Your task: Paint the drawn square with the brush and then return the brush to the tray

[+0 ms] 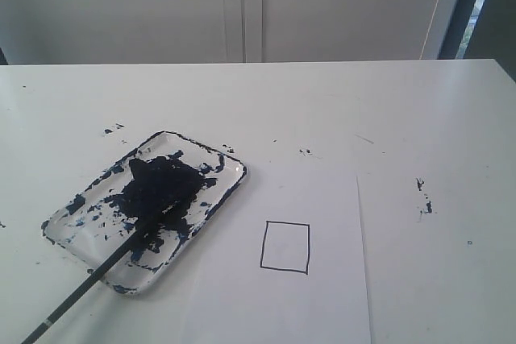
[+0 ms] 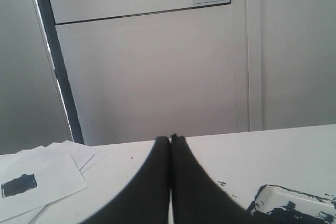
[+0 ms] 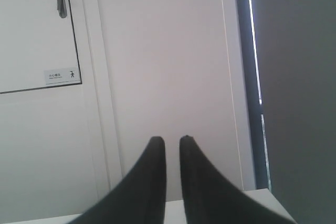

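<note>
Right now I see my left pincer (image 2: 170,138) closed on nothing, my right pincer (image 3: 172,139) slightly parted and empty. The brush (image 1: 93,279) rests in the tray (image 1: 157,148), beside the blank square (image 1: 285,246).

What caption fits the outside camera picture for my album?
Brush resting in the paint-smeared tray beside a blank drawn square on white paper.

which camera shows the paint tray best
The exterior view: the whole tray is in frame, with its rim, the smeared dark blue paint and the brush resting in it. The left wrist view catches only one paint-stained corner. The right wrist view shows none of it.
</note>
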### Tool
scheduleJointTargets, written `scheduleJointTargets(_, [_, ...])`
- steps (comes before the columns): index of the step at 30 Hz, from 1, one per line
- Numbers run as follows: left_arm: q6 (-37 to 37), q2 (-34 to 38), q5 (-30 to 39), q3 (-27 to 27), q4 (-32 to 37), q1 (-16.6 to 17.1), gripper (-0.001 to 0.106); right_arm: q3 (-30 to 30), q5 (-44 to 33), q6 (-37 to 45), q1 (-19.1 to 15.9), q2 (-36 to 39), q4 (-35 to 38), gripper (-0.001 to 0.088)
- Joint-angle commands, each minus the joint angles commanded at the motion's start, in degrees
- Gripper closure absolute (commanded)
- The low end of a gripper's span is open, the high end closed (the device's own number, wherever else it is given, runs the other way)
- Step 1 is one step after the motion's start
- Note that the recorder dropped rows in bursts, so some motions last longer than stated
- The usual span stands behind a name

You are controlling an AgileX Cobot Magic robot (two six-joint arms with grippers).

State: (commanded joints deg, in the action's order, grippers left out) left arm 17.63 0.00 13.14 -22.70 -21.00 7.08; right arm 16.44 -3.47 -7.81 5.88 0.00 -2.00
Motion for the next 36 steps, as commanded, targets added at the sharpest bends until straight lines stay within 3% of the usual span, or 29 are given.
scheduleJointTargets(4, [0.26,0.00,7.90,0.00,0.00,0.00,0.105,0.26,-5.29,0.40,0.00,0.00,0.00,0.0761])
scheduleJointTargets(10, [0.26,1.99,9.47,-0.10,-0.79,0.00,0.105,3.38,-12.25,4.81,0.41,1.87,1.09,0.0795])
scheduleJointTargets(14, [0.35,3.86,11.54,-0.10,-3.26,0.00,0.105,6.71,-15.76,12.02,1.51,4.35,9.09,0.0866])
scheduleJointTargets(16, [0.35,4.37,12.48,-0.10,-3.46,0.00,0.105,8.14,-17.77,17.39,2.18,5.77,16.51,0.0868])
scheduleJointTargets(24, [2.37,4.76,18.32,-0.43,-9.24,0.00,0.105,10.04,-32.38,45.52,3.40,11.55,41.96,0.0868])
scheduleJointTargets(28, [4.21,4.98,19.32,-0.43,-10.88,0.00,0.105,10.04,-37.49,51.26,3.40,14.66,44.17,0.0868])
scheduleJointTargets(36, [6.10,10.59,23.77,-0.12,-11.14,0.00,0.105,10.04,-41.04,51.26,3.40,18.14,47.57,0.0868])
